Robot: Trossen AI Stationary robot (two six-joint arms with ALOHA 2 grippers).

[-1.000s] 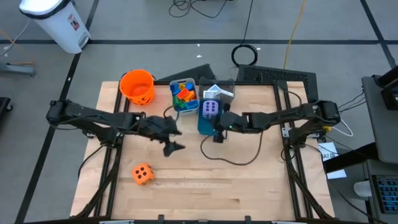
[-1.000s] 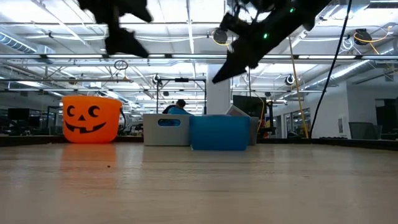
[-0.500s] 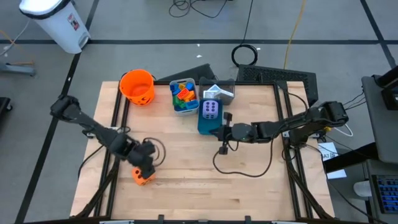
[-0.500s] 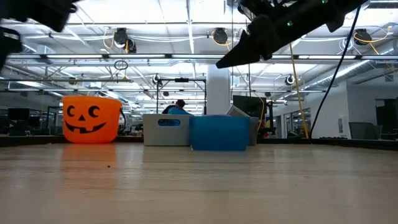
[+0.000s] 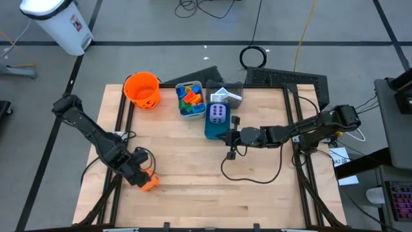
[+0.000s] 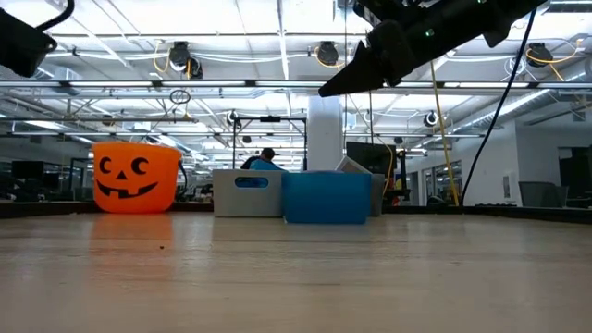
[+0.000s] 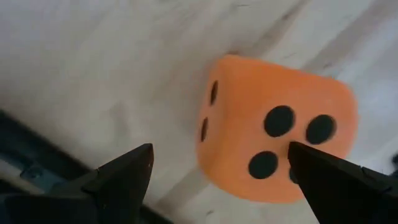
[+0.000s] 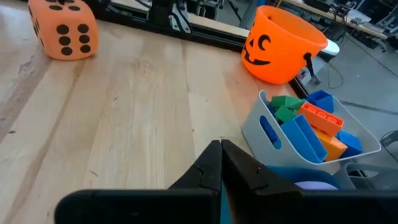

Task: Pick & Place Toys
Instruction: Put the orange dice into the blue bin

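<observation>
Left gripper (image 7: 217,171) over the orange dotted foam die (image 7: 277,152)

We see its fingers spread, one of them over the die below, likely staged for pickup; right gripper (image 8: 221,163) is pressed together, empty, waiting beside the bins.

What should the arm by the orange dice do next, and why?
Probably close on it. The left gripper is open, one finger off to the side and the other over the orange die, which sits on the table. The right gripper waits shut near the blue bin.

Two dice (image 5: 150,183), three bins (image 5: 190,109), one pumpkin bucket (image 5: 141,89).
</observation>
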